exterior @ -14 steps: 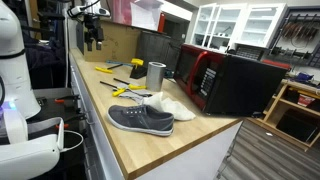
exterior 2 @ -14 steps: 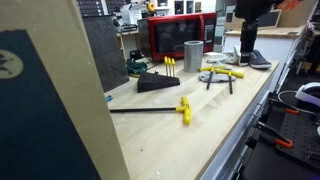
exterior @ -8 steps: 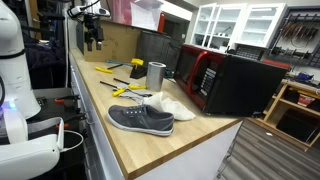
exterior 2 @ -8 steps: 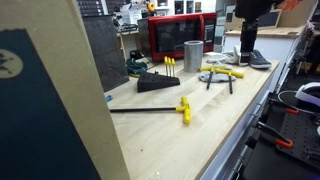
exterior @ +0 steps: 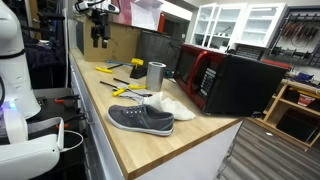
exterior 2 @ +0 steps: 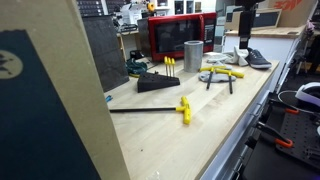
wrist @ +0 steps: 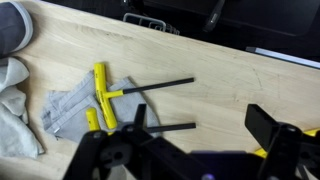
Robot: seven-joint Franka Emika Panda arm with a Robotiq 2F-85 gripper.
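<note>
Gripper had shifted up and sideways since the earlier frame. It hung well above the bench, fingers wide apart and empty. Wrist view: two yellow T-handle keys lay below on one grey rag, offset toward the one shoe. Shafts ran along my closing line, not across.

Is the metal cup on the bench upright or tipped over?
Upright: the cup stands on its base on the bench, rim up, in both exterior views.
</note>
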